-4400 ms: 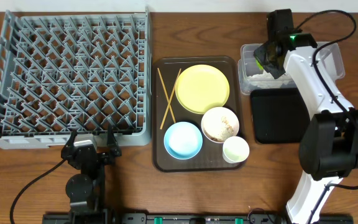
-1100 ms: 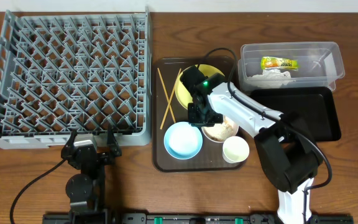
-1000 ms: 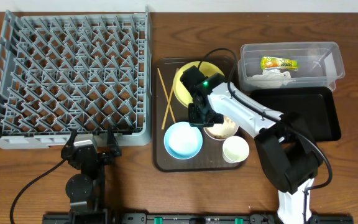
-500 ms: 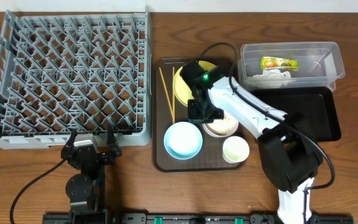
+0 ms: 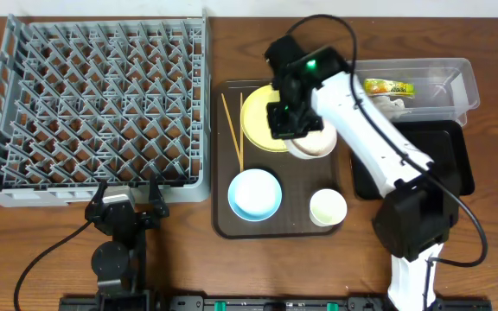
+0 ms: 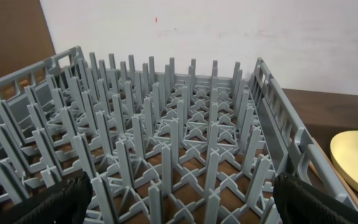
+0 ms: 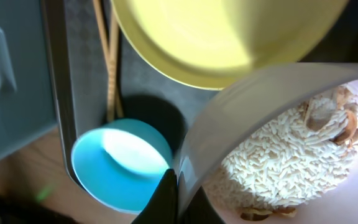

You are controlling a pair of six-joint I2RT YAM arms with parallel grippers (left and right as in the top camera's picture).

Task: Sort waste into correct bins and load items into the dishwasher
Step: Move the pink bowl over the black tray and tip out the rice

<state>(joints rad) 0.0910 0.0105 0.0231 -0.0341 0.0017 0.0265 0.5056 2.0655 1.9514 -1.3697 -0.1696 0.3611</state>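
Overhead: the snack wrapper (image 5: 387, 86) and crumpled tissue (image 5: 403, 105) lie in the clear tub (image 5: 461, 86), so that part of the sorting looks done. The black tray (image 5: 443, 168) shows nothing where the arm leaves it uncovered. The dish rack (image 5: 93, 95) holds no tableware. The yellow plate (image 5: 258, 121), blue bowl (image 5: 255, 193), green cup (image 5: 328, 207) and chopsticks (image 5: 232, 130) all sit on the brown serving tray (image 5: 221, 220), so loading has not begun. The right gripper (image 5: 285, 121) pinches the rim of the white bowl (image 5: 311, 142), just beside the plate. The left gripper (image 5: 126, 200) is spread wide near the rack's front edge, holding nothing.

Left wrist: only bare pegs of the rack, with the plate's edge at the right.

Right wrist: the fingers are pressed together on the bowl's wall. The rice scraps (image 7: 278, 168) are inside it, so they are not yet binned.
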